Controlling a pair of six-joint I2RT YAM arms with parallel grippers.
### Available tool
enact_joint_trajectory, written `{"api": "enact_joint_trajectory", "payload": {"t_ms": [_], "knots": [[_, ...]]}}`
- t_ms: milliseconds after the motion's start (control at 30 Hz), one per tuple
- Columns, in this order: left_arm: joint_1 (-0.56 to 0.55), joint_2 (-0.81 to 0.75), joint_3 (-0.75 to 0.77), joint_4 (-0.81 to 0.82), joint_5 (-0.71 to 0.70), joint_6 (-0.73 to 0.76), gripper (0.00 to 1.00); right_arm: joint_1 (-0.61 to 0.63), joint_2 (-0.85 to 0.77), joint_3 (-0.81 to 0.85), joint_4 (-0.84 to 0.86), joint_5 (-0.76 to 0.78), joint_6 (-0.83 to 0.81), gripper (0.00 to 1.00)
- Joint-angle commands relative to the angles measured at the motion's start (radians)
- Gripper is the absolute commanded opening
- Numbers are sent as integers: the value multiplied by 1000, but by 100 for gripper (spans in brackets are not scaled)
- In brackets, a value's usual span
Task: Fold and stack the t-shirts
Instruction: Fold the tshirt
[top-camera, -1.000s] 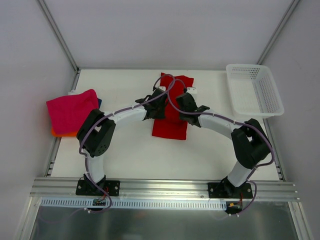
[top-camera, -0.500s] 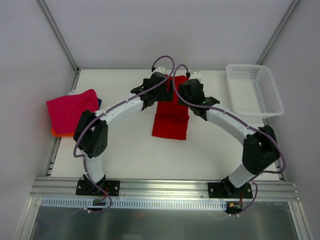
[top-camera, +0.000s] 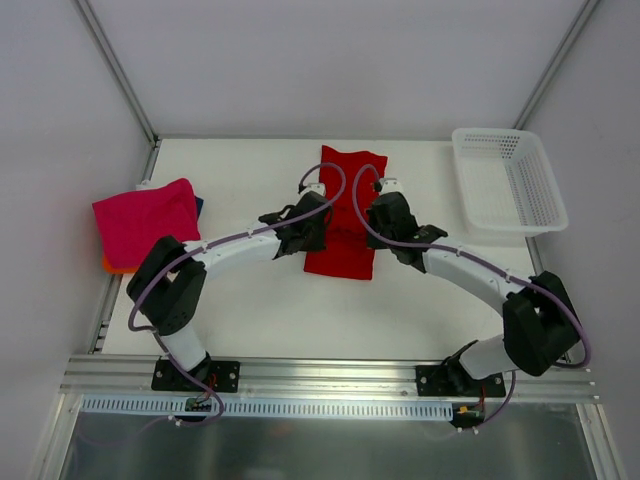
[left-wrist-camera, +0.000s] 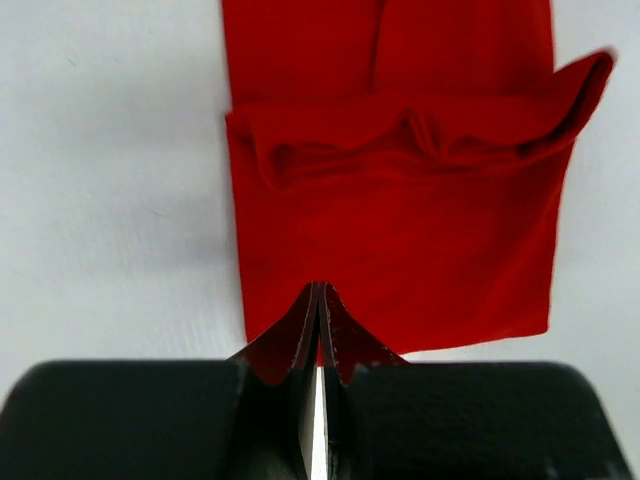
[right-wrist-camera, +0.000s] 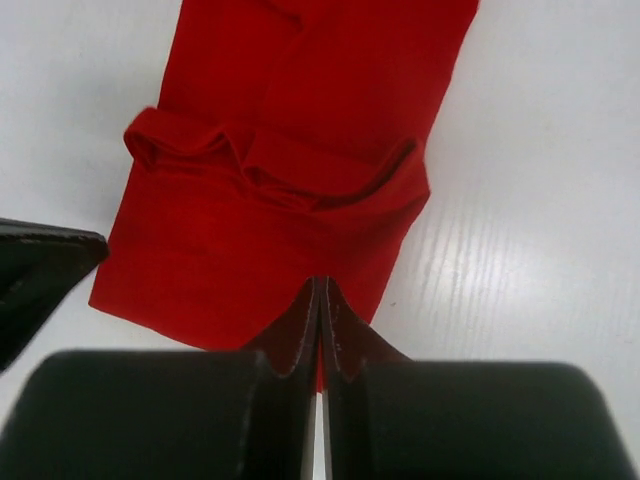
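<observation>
The magenta t-shirt (top-camera: 145, 220) lies folded at the left of the tabletop (top-camera: 250, 310); the red t-shirt (top-camera: 340, 258), a narrow strip mid-tabletop, looks only part-folded, with left hand (left-wrist-camera: 318, 292) and right hand (right-wrist-camera: 320, 287) both shut and empty above it

White table (top-camera: 260, 310) boxed by plain pale walls (top-camera: 330, 60), metal posts (top-camera: 115, 68) at far corners, aluminium rail (top-camera: 330, 375) along near edge
</observation>
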Motion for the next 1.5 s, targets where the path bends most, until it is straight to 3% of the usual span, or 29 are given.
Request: {"api": "enact_joint_trajectory", "payload": {"t_ms": [0,867,1100,1467], "knots": [[-32,34,-25,14,38,-62,0,9,49,2,76,-86,53,0],[-53,155,-109,115,67,-102,0,36,382,164,110,-134,87,0],[-53,158,-145,135,76,-107,0,30,480,272,85,-103,58,1],[-53,109,-263,177,89,-136,0,-48,657,598,-63,-48,-45,0]]}}
